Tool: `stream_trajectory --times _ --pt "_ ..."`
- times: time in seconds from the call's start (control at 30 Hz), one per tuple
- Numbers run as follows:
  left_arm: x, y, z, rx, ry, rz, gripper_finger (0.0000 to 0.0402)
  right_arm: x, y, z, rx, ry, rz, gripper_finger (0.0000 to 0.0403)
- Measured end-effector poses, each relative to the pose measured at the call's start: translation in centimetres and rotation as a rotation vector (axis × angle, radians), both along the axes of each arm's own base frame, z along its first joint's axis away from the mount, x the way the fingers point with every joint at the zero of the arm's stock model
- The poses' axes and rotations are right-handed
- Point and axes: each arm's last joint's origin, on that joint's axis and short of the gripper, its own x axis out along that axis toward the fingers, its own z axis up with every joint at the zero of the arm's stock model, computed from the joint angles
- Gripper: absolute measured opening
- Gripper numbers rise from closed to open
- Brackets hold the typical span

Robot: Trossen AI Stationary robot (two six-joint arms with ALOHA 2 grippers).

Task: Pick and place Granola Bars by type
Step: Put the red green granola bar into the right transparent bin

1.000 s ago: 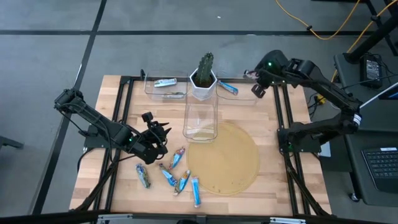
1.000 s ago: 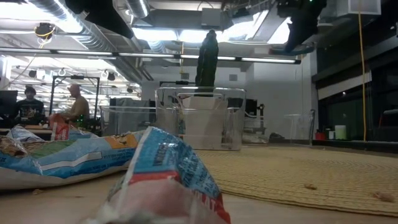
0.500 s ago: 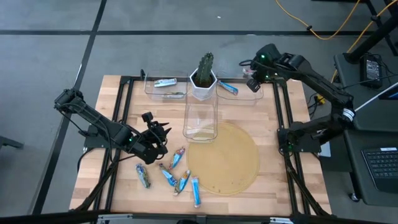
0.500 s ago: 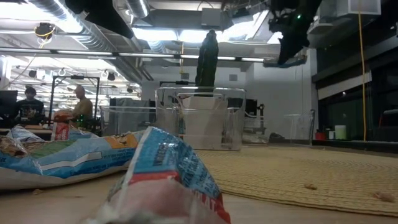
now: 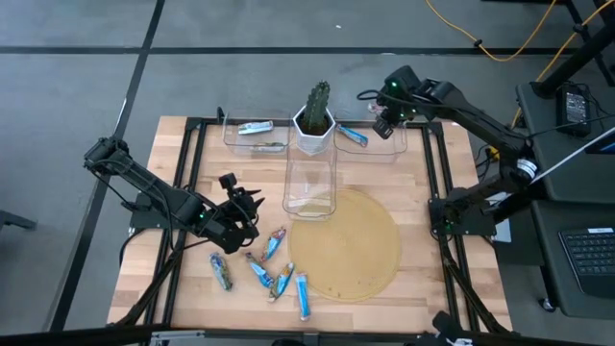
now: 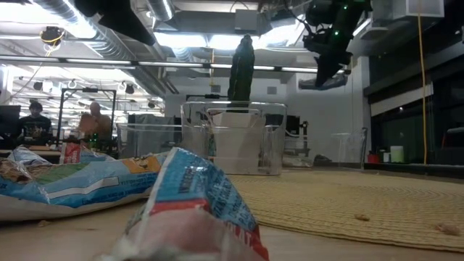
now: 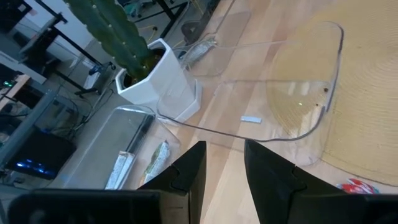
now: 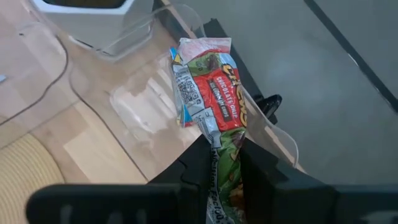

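Observation:
My right gripper (image 8: pixel 225 163) hovers over the clear bin at the table's far right (image 5: pixel 370 141), shut on a green-and-red granola bar (image 8: pixel 209 81). A blue bar (image 5: pixel 353 135) lies in that bin. The far left bin (image 5: pixel 255 135) holds two bars (image 7: pixel 138 165). Several more bars, mostly blue (image 5: pixel 259 272), lie flat on the wood near the table's front, and two fill the low view's foreground (image 6: pixel 192 210). My left gripper (image 7: pixel 224 168) waits open above the table's left half (image 5: pixel 240 205), just beyond those bars, touching nothing. My right gripper pinches the green-and-red bar between its two fingers (image 8: pixel 198 163) at one end of the wrapper (image 8: pixel 219 146). The bar's remaining length sticks out ahead of the fingertips, lifted clear above the far right bin.
A cactus in a white pot (image 5: pixel 315 120) stands between the two far bins. A taller clear bin (image 5: pixel 309 187) sits in front of it, at the edge of a round woven mat (image 5: pixel 344 248). People sit in the room beyond the table (image 6: pixel 90 123).
My right gripper has carried the bar toward the table's left, from beside the far right corner to over the right bin, and has come somewhat lower. The left arm and the bars on the table have stayed where they were.

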Motion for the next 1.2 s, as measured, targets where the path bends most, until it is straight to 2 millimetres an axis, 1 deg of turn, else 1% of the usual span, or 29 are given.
stream_trajectory --times 0.3,0.77,0.83,1.0,1.2 --pt "0.3 -0.2 -0.6 -0.014 0.035 -0.016 0.0102 0.5 -0.9 -1.2 0.046 0.020 0.003 0.0071" --pt "0.3 -0.3 -0.6 -0.029 0.033 -0.016 0.0102 1.9 -2.3 -3.6 0.097 0.087 0.029 0.0071" --pt "0.3 -0.3 -0.6 -0.029 0.033 -0.016 0.0102 2.0 -2.5 -4.4 0.096 0.085 0.039 0.0071" --pt "0.3 -0.3 -0.6 -0.029 0.033 -0.016 0.0102 1.9 -3.0 -7.3 0.089 0.074 0.060 0.0071" --pt "0.3 -0.3 -0.6 -0.028 0.033 -0.017 0.0102 1.1 -3.5 -9.3 0.102 0.056 0.041 0.0071"
